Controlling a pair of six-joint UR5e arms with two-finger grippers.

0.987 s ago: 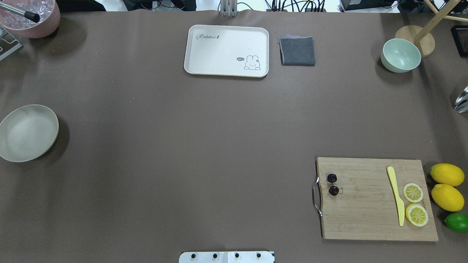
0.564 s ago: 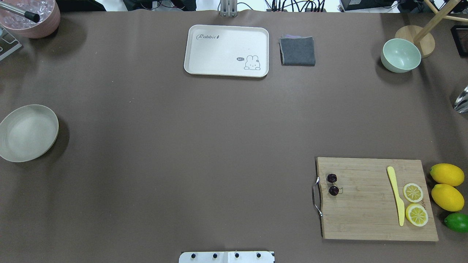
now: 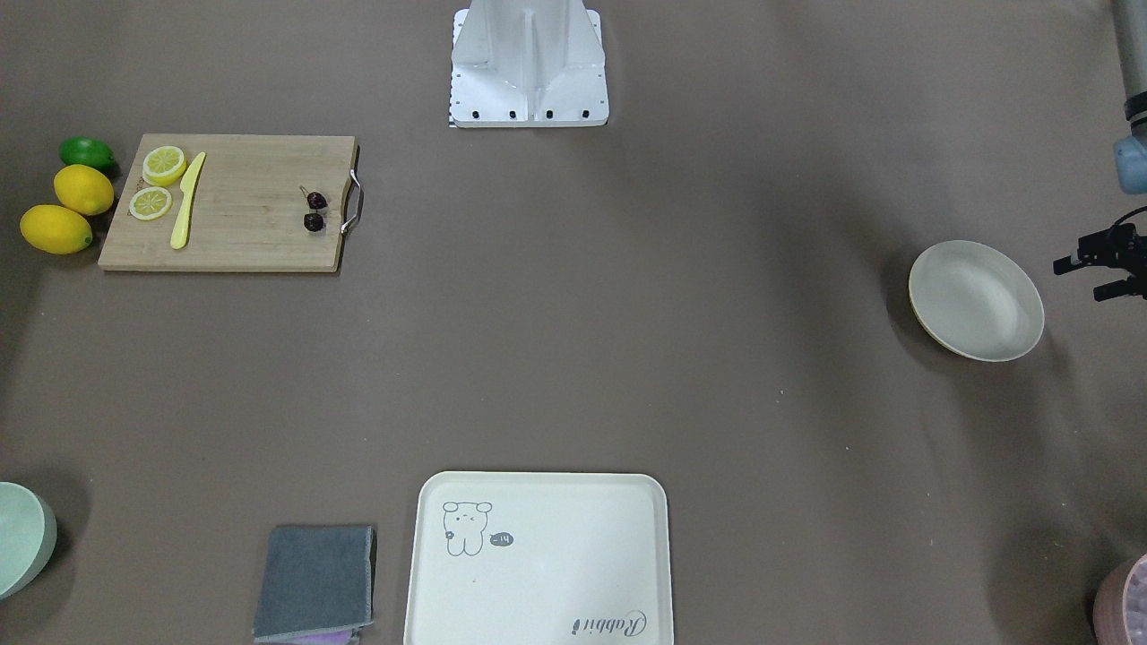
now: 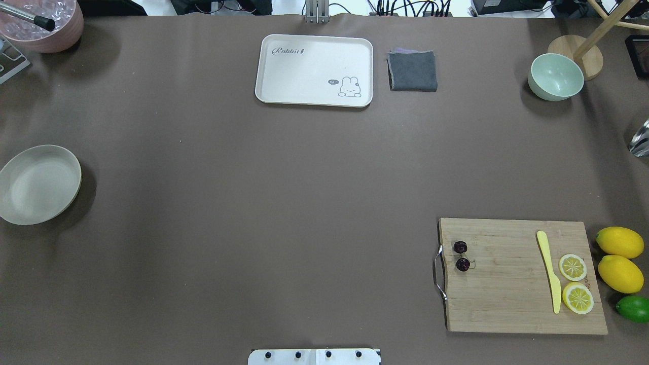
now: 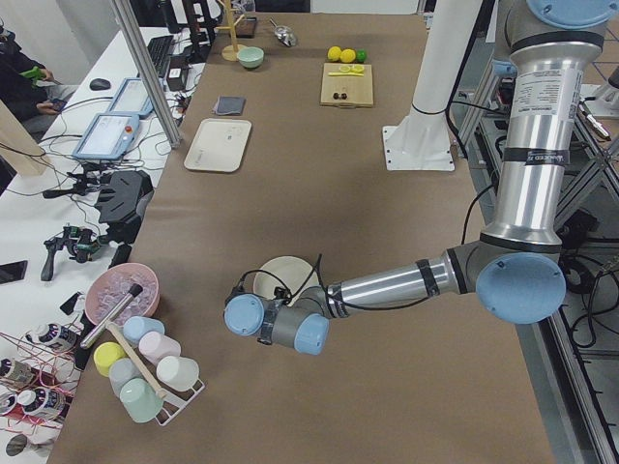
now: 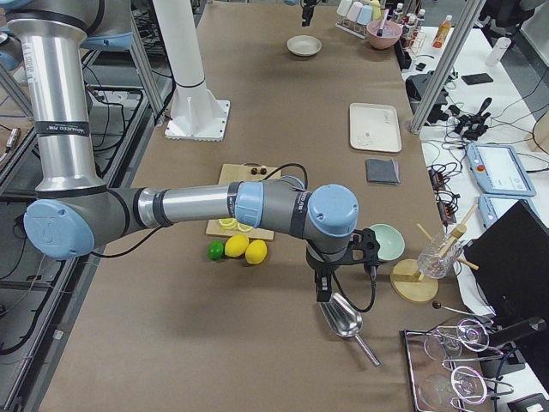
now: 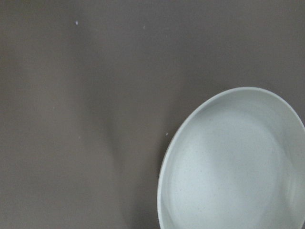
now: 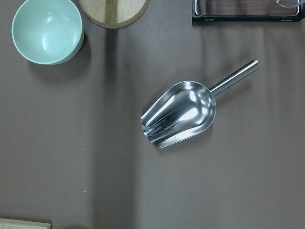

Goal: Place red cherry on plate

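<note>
The red cherry (image 4: 461, 256), a pair of small dark fruits joined by stems, lies at the handle end of a wooden cutting board (image 4: 507, 299); it also shows in the front view (image 3: 314, 211). The cream plate (image 4: 39, 184) stands bare at the far left edge of the table, and fills the lower right of the left wrist view (image 7: 233, 162). My left gripper (image 6: 306, 14) hangs beside the plate, far from the cherry; it is open. My right gripper (image 6: 323, 290) hovers over a metal scoop (image 8: 178, 114); whether it is open or shut does not show.
On the board lie a yellow knife (image 4: 549, 271) and two lemon slices (image 4: 573, 267). Two lemons (image 4: 619, 242) and a lime (image 4: 634, 308) sit beside it. A rabbit tray (image 4: 314, 70), grey cloth (image 4: 412, 71), green bowl (image 4: 556, 76) and pink bowl (image 4: 43, 25) line the far edge.
</note>
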